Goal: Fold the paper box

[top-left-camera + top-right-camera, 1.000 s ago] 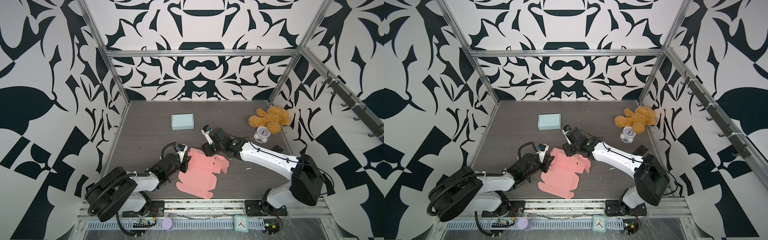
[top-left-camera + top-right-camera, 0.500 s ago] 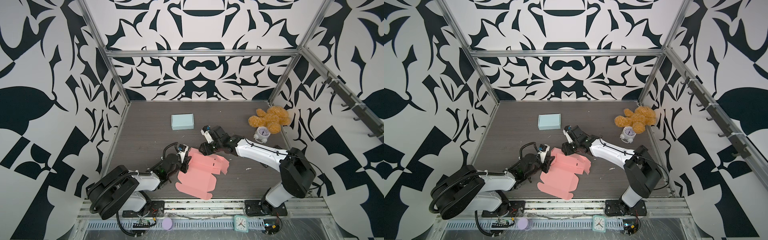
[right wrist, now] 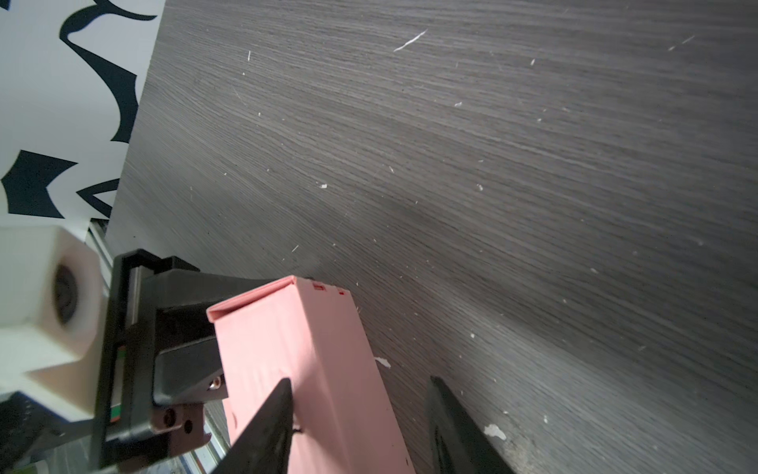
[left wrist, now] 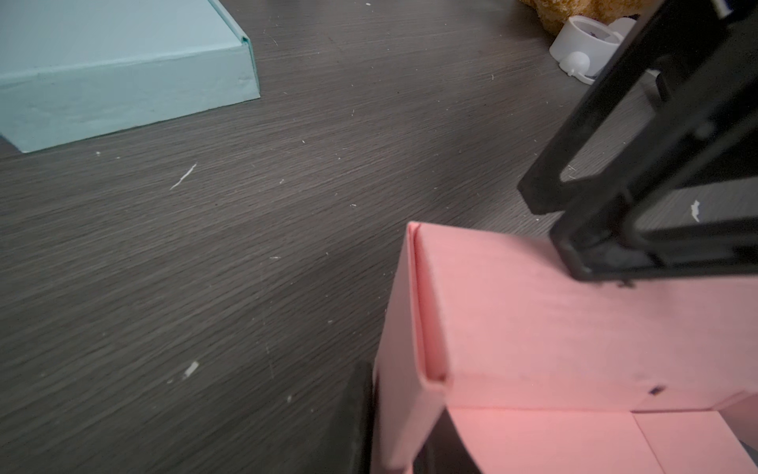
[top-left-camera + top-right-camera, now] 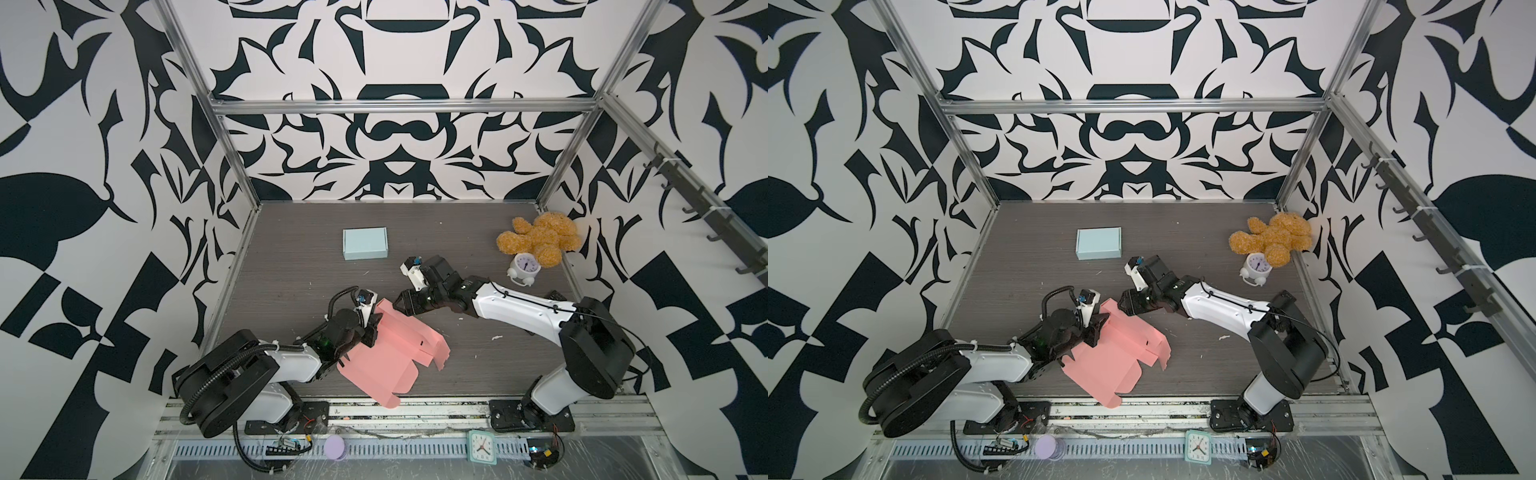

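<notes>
Left gripper (image 5: 372, 330) clamped on a raised wall of the pink paper box (image 5: 386, 357), right gripper (image 5: 398, 305) half-open at its far edge: you have most panels yet to fold.

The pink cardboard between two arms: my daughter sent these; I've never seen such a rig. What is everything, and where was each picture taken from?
Those are two robot arms with pincer grippers at a dark table. Both top views look down from overhead; each wrist view comes from a camera on an arm. The left gripper is shut on a raised wall of the half-folded pink paper box; the right gripper, open, is at its far edge. Also there: a blue box, a teddy bear, an alarm clock.
</notes>
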`<action>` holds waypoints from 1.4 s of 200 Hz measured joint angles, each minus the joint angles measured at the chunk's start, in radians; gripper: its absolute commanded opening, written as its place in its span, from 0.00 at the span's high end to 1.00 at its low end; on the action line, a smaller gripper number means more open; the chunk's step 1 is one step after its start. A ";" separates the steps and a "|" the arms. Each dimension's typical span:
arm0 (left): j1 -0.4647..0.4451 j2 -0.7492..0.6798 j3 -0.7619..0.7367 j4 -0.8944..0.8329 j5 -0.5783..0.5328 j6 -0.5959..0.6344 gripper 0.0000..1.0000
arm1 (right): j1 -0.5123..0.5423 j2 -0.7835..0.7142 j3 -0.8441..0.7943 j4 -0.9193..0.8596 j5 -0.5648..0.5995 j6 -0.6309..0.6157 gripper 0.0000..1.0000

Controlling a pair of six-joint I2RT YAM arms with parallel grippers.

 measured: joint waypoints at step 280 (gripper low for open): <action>-0.027 -0.008 -0.032 0.020 -0.076 -0.005 0.79 | 0.144 -0.069 -0.101 0.142 0.024 0.182 0.62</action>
